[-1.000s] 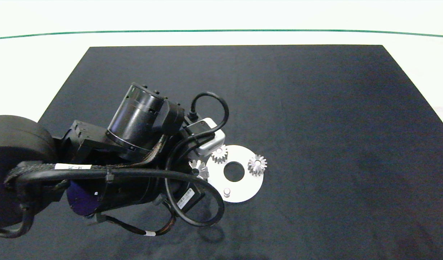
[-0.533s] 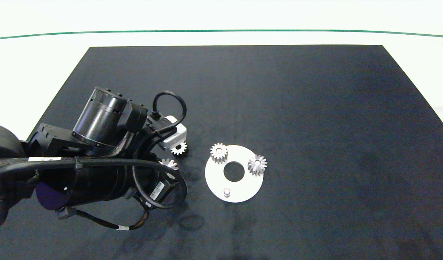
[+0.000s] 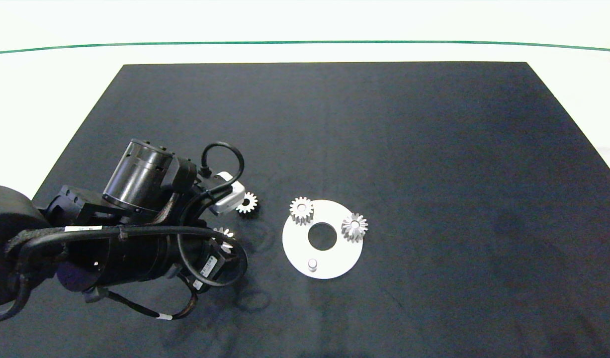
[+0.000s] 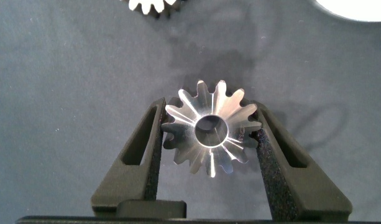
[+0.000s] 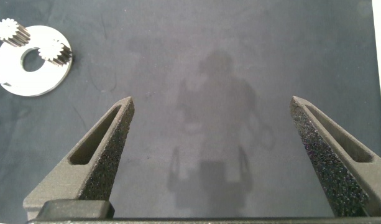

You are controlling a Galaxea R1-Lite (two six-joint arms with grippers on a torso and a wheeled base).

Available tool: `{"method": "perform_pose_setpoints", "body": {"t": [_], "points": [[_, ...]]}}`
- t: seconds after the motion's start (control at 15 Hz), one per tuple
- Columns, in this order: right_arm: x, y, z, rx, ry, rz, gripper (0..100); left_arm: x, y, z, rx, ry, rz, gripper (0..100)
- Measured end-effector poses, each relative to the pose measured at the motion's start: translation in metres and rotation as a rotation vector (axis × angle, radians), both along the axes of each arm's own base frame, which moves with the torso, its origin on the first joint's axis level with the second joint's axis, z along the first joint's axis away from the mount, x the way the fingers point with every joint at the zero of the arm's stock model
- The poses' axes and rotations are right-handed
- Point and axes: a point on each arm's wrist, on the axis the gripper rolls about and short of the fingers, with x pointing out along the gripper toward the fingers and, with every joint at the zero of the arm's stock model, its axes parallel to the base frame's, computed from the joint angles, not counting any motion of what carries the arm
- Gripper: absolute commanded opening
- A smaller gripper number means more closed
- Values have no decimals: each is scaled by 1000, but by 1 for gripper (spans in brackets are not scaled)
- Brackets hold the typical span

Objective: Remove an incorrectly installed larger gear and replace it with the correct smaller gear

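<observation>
The left pincer (image 4: 210, 140) has carried the larger gear (image 4: 210, 135) off the white disc (image 3: 334, 261) and toward the worktop's left edge, its fingers clamped on the teeth. One peg (image 3: 312, 264) on the disc now stands bare, so removal looks done. The smaller gear (image 3: 247, 203) lies on the mat between arm and disc, ready to fit. The right pincer (image 5: 221, 155) hangs wide open, empty, well apart from the disc. Labels on the arm are too small to read.
</observation>
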Motion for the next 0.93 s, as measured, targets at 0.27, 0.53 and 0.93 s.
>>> {"method": "perform_pose_setpoints", "body": {"t": [0.27,0.53,0.93], "points": [[-1,0,0,2,-3,-2,100,4,9,-11,2,24,28,28],[-2,0,0,2,-5,-3,100,8,19,-18,-4,26,59,28],[-2,0,-2,2,0,-3,100,9,20,-22,-14,24,63,100]]}}
